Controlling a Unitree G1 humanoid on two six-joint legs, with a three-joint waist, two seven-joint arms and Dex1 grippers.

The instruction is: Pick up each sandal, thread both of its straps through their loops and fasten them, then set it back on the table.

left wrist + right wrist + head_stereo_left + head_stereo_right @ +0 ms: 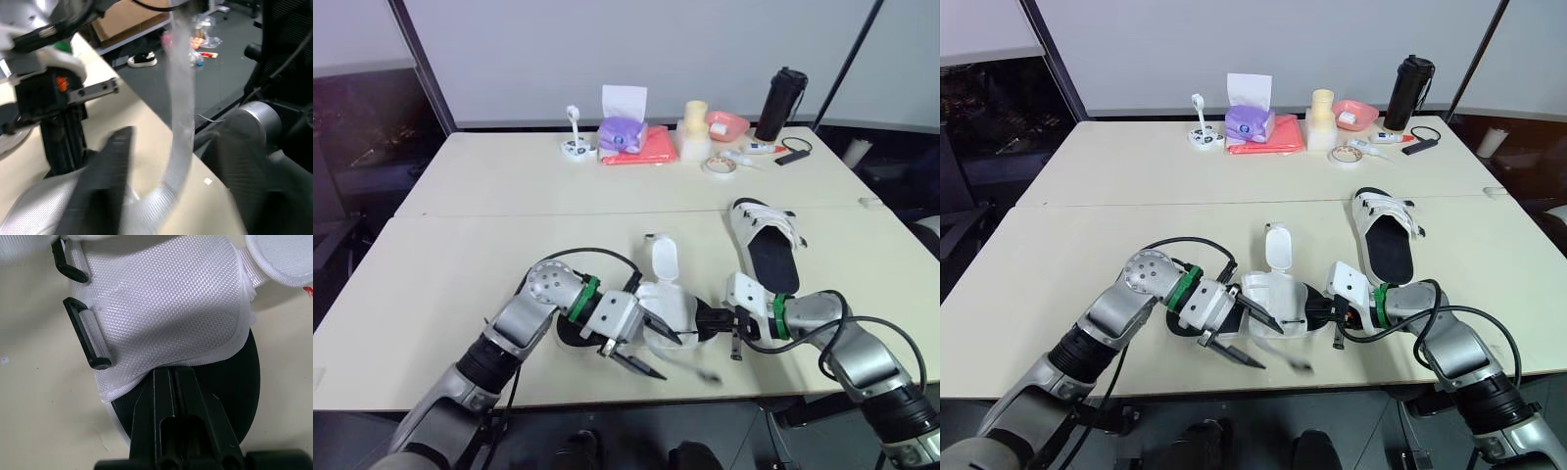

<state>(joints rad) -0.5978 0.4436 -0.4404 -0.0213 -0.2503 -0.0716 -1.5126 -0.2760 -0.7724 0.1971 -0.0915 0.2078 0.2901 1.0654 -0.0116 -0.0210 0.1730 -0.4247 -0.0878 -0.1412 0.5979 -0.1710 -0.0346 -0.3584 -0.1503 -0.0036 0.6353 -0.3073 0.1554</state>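
the white-strapped, black-soled sandal (664, 294) lies near the 6 o'clock edge of the cream bench (460, 264), its sole pinched from 3 o'clock by the right hand (710, 318), seemingly to steady it while the left hand (641, 348), fingers spread at 9 o'clock, straddles a loose white woven strap (181, 98) for threading.

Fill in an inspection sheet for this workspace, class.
Surface: two beige tables pushed together.
Job's things: near sandal with a strap loose; far sandal lying flat.
Clutter: tissue pack, black bottle and tape roll at the far edge.
Grippers: left tool open at the near sandal; right tool shut on it.
Cables: black cable looped over the left arm.
Surroundings: grey wall panels behind.
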